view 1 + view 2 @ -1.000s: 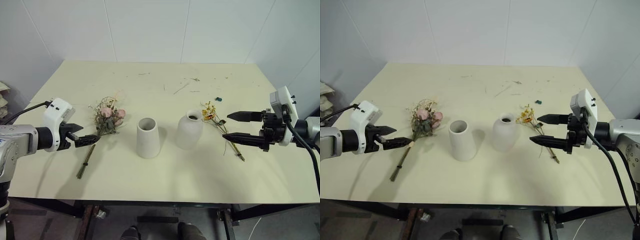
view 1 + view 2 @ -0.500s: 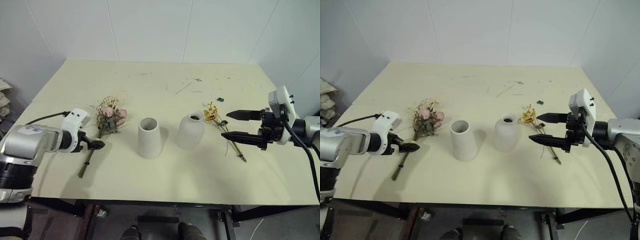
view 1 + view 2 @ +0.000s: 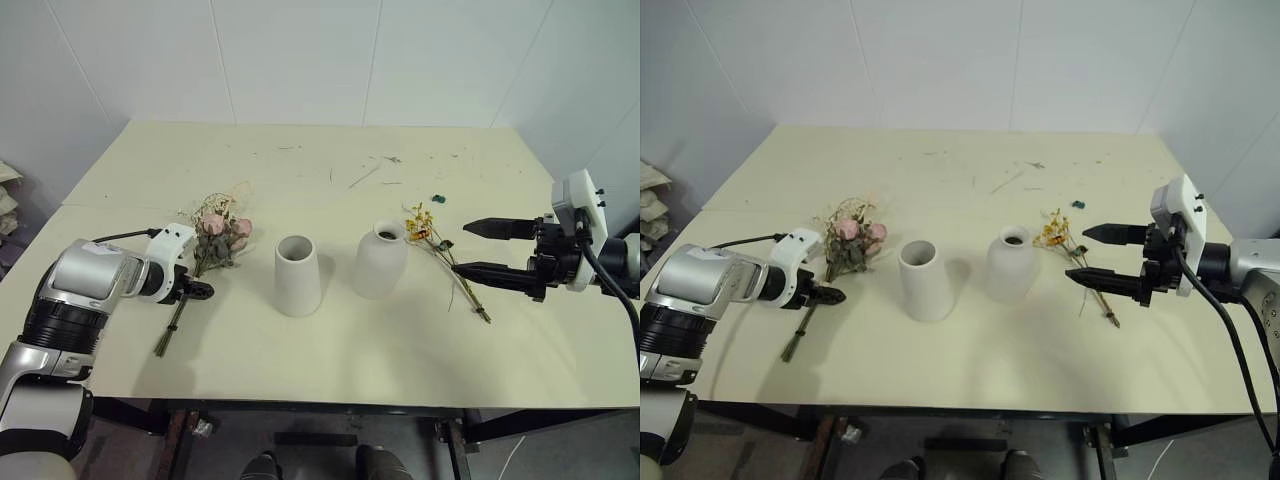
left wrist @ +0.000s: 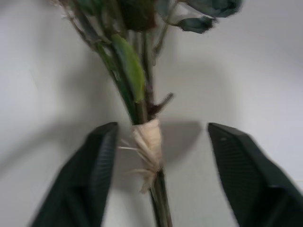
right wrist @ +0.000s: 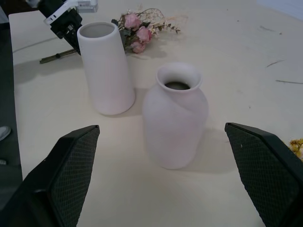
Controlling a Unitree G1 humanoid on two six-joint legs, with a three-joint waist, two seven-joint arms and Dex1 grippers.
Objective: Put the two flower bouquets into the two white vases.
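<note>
the step in hand looks like the pickup of the rose bunch (image 3: pixel 215 240), lying on the counter (image 3: pixel 330 360) at centre left: the left pincer (image 4: pixel 158 156) straddles its tied stems, fingers apart, not yet clenched. next it must close there, then lift toward the cone vase (image 3: pixel 297 275). the right pincer (image 3: pixel 480 248) hangs released beside the yellow sprig (image 3: pixel 440 255) and bottle vase (image 3: pixel 380 258). stem ends are cut off in the left wrist view
</note>
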